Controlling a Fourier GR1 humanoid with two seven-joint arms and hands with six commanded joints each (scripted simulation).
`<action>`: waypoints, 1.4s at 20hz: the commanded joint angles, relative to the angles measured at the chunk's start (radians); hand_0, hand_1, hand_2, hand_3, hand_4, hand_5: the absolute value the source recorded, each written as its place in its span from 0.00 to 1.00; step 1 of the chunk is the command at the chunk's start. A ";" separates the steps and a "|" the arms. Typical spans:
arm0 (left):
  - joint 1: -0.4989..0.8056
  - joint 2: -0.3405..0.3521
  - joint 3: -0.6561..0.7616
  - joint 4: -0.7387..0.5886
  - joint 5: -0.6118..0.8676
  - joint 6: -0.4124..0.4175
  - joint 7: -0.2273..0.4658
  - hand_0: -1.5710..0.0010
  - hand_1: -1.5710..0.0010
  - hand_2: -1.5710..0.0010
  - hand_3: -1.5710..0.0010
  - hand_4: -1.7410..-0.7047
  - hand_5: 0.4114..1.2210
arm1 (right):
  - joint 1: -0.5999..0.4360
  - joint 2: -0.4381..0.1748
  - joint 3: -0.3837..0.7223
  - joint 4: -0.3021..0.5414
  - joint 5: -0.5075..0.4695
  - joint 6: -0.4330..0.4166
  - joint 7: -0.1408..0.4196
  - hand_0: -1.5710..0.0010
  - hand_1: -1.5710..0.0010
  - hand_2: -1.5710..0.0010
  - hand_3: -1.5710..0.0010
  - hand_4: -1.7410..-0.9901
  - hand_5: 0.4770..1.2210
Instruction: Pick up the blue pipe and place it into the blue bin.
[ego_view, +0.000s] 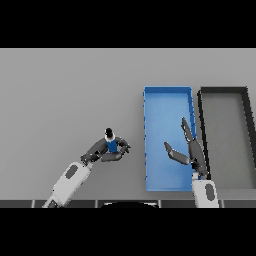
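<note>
Head view: left hand (107, 152) grips the blue pipe (111, 144) over the grey table (65, 95).
One short blue pipe with a dark cap stands upright, fingers and thumb curled round it, well left of the blue bin (167, 92). Two rectangular, smooth-walled bins sit side by side: the blue one and a dark grey bin (225, 91). Right hand (191, 150) hovers over the blue bin, fingers straight, thumb spread.

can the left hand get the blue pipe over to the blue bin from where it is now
Probably yes. The left hand is curled round the blue pipe, and only bare table lies between it and the blue bin. The right hand hangs open over the bin's right side.
</note>
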 joint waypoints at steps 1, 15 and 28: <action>0.001 -0.004 0.000 0.000 -0.005 0.009 -0.002 0.46 0.40 0.36 0.36 0.25 0.69 | -0.005 -0.002 -0.003 -0.004 -0.005 0.001 -0.010 1.00 1.00 1.00 1.00 0.64 0.18; -0.030 -0.017 -0.051 -0.194 -0.019 0.051 -0.079 0.02 0.02 0.02 0.08 0.02 0.99 | -0.016 -0.017 -0.005 0.008 0.022 -0.009 0.013 1.00 1.00 1.00 1.00 0.69 0.21; -0.068 -0.016 -0.073 -0.273 0.010 0.029 0.062 0.00 0.00 0.00 0.08 0.01 1.00 | 0.032 0.011 0.003 -0.018 0.025 -0.027 -0.005 1.00 1.00 1.00 1.00 0.74 0.20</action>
